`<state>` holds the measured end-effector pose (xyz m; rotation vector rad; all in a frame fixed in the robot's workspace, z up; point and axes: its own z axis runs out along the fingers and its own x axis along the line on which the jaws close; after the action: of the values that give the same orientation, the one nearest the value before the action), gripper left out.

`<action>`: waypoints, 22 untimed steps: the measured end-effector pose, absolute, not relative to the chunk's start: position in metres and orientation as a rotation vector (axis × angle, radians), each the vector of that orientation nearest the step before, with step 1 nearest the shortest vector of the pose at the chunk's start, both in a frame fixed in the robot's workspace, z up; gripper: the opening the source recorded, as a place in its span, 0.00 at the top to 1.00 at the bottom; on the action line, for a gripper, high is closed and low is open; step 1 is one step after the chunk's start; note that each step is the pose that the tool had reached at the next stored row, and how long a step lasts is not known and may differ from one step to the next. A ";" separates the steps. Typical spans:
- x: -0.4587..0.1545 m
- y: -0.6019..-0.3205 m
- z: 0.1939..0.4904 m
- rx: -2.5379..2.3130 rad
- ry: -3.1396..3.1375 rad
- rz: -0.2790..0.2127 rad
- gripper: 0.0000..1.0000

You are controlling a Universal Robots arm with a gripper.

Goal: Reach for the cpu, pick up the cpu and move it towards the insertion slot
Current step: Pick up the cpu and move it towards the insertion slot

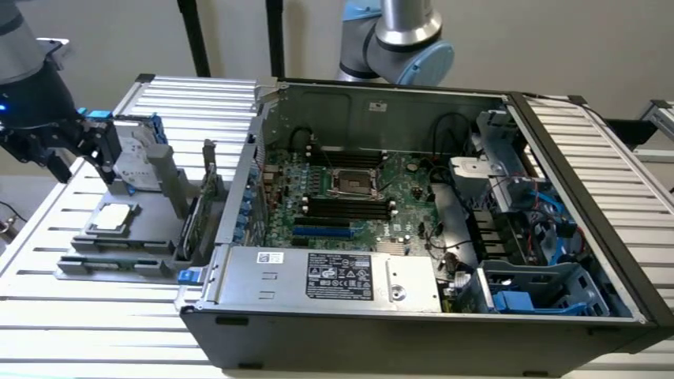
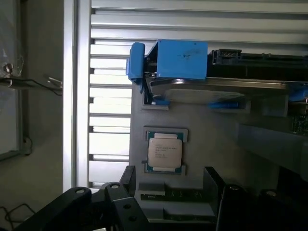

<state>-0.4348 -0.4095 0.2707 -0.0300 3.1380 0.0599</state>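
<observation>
The cpu (image 1: 114, 217) (image 2: 164, 150) is a small flat silvery square lying in a recess of a grey holder (image 1: 137, 237) (image 2: 207, 125) on the slatted table, at the exterior view's left. My gripper (image 1: 82, 164) (image 2: 168, 211) hangs above and a little behind the cpu, apart from it, open, with nothing between its dark fingers (image 2: 96, 204). The insertion slot (image 1: 353, 180), a square socket with a shiny frame and a dark centre, sits on the motherboard inside the opened computer case (image 1: 589, 205).
An upright silver hard drive with blue rails (image 1: 137, 154) (image 2: 178, 60) stands in the holder just behind the cpu, close to my fingers. An upright card (image 1: 202, 197) and the case wall (image 1: 252, 158) lie between holder and socket. Black memory slots (image 1: 342, 207) flank the socket.
</observation>
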 end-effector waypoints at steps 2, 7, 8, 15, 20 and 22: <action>-0.435 -0.410 0.267 -0.030 3.138 0.060 0.33; -0.434 -0.410 0.258 -0.030 3.138 0.060 0.33; -0.434 -0.410 0.256 -0.030 3.138 0.060 0.33; -0.434 -0.410 0.243 -0.030 3.138 0.060 0.33; -0.434 -0.410 0.234 -0.030 3.138 0.060 0.33; -0.434 -0.410 0.230 -0.030 3.138 0.060 0.33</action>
<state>-0.4344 -0.4096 0.2305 -0.0301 3.1380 0.0599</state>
